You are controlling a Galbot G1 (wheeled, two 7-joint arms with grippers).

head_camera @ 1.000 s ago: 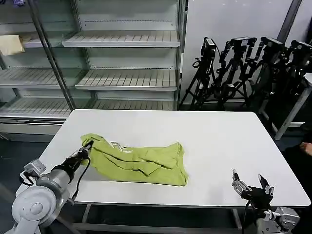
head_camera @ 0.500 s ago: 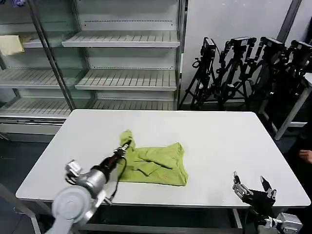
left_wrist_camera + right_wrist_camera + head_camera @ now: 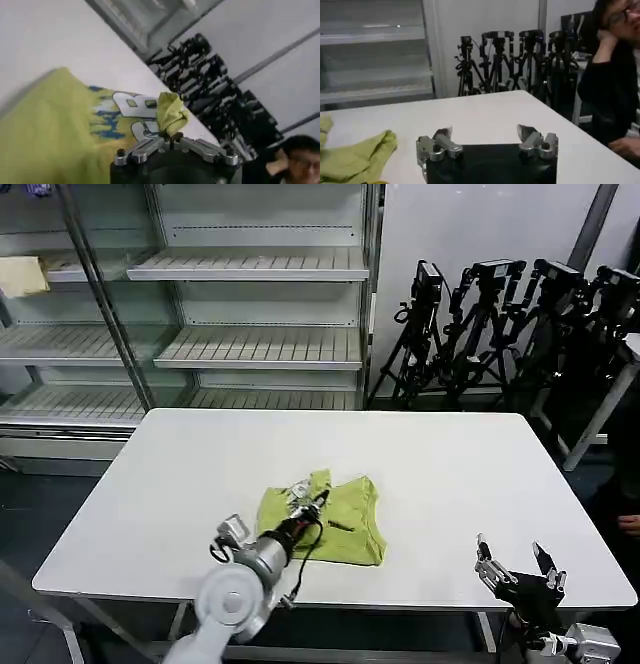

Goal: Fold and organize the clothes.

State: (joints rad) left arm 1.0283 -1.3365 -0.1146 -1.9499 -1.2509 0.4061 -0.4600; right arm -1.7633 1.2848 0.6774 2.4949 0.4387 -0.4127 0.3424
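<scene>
The lime yellow-green T-shirt (image 3: 335,522) lies bunched on the white table (image 3: 450,474), near its front middle, with its white printed graphic (image 3: 132,107) turned up. My left gripper (image 3: 312,502) is over the shirt's left part, shut on a pinched fold of the fabric (image 3: 171,112) and holding it lifted above the rest of the shirt. My right gripper (image 3: 515,562) stands open at the table's front right edge, nothing between its fingers (image 3: 440,141), well apart from the shirt (image 3: 355,155).
Bare metal shelving (image 3: 250,304) stands behind the table, with a pale cream cloth (image 3: 22,276) on a left shelf. Black tripods (image 3: 500,324) cluster at the back right. A seated person (image 3: 612,80) is beside the table's right end.
My left gripper has carried the shirt's left edge rightward across the table, folding it over onto the rest. The shirt is now a narrower bundle. The right gripper has stayed put.
</scene>
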